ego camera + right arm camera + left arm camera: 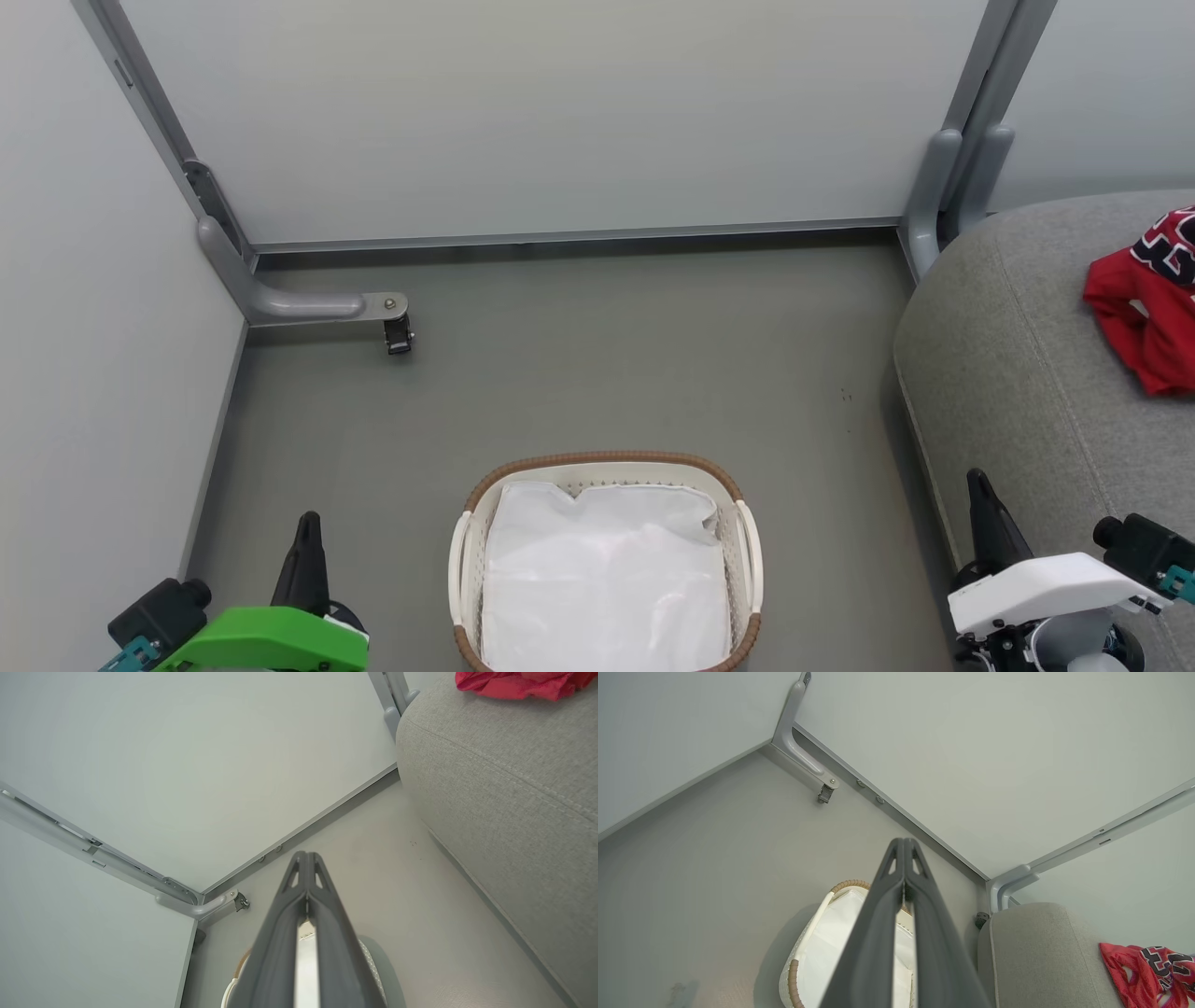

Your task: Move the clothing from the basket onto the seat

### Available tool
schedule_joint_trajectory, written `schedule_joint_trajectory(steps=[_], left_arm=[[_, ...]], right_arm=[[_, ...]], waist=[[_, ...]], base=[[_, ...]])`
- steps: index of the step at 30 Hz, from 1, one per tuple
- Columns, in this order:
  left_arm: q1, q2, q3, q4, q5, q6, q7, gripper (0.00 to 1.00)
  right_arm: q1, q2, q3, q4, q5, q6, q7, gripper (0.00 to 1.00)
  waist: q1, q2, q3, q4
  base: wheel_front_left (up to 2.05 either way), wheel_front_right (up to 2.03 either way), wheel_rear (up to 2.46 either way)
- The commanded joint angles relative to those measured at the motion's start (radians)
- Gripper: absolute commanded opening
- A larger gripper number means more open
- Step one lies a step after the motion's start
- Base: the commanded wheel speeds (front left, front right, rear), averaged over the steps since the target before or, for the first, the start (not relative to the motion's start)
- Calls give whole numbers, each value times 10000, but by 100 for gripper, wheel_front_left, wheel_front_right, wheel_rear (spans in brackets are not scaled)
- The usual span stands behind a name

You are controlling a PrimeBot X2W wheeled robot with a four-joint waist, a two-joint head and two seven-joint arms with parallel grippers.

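Head view, read from left to right. Left gripper (pixel 308 525), near left, green-cased: its dark fingers (pixel 873 942) are pressed together along their length and hold nothing, tips pointing far over the floor (pixel 607 373). Caster (pixel 399 336), far left, sits on a grey foot at the corner where the pale panels (pixel 560 121) meet. Basket (pixel 597 459), near centre, stands on the floor between the two grippers and apart from both. A white sheet (pixel 602 579) lies flat inside it, covering its bottom from wall to wall. Right gripper (pixel 977 485), near right, white-cased: fingers together and empty, tips pointing far, seen against the near-left edge of the seat (pixel 1008 373); whether they touch it cannot be told. The seat takes up the right side, a stitched seam running near to far across its top. Clothing (pixel 1144 308), far right, lies bunched on the seat's top, cut by the frame edge. It is red, with black, white-edged lettering showing, and lies well apart from the basket and from both grippers
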Motion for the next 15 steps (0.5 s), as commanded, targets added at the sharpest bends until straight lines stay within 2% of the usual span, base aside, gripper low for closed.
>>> schedule_joint_trajectory(steps=[1, 15], left_arm=[[-298, -27, 115, -179, -322, -65, 72, 0], [-464, -62, 475, -303, -1879, -157, 553, 0]], right_arm=[[-287, -64, -57, -181, 356, -3, 83, 0], [-394, -81, -169, -235, 2161, -4, 556, 0]], waist=[[0, 0, 0, -9], [0, 0, 5, -95]], base=[[0, 0, 0], [0, 0, 0]])
